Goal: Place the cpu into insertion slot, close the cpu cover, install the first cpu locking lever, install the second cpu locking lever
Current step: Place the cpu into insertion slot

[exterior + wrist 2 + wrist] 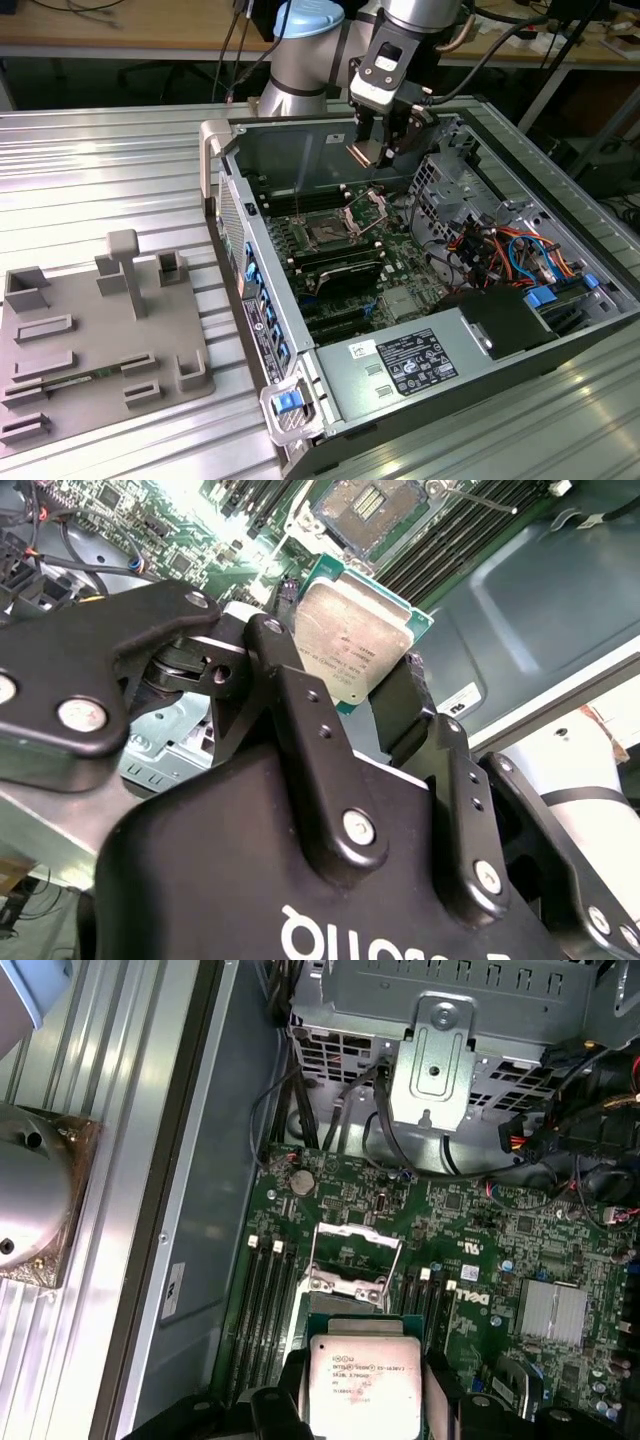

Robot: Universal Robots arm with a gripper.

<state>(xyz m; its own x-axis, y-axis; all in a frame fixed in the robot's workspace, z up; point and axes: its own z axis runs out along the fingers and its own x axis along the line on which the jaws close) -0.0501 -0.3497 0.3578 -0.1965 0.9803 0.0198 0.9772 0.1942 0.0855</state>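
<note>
My gripper (381, 148) hangs inside the open computer case, above the motherboard, shut on the cpu (362, 1385). The chip is a flat square with a dull silver top, pinched at two opposite edges by the black fingers (291, 702). In the second wrist view the cpu (361, 645) sits between the fingers, with the bare insertion slot (368, 504) beyond it. The cpu cover (352, 1258), a thin silvery frame, is swung open next to the slot. In the exterior view the slot (325, 233) lies below the gripper and toward the exterior view's left, the raised cover (366, 211) beside it.
Black memory slots (268, 1310) flank the socket. A metal drive cage (440, 1040), loose cables (500, 250) and a finned heat sink (554, 1312) crowd the case. A grey fixture plate (100, 340) lies on the table at the exterior view's left.
</note>
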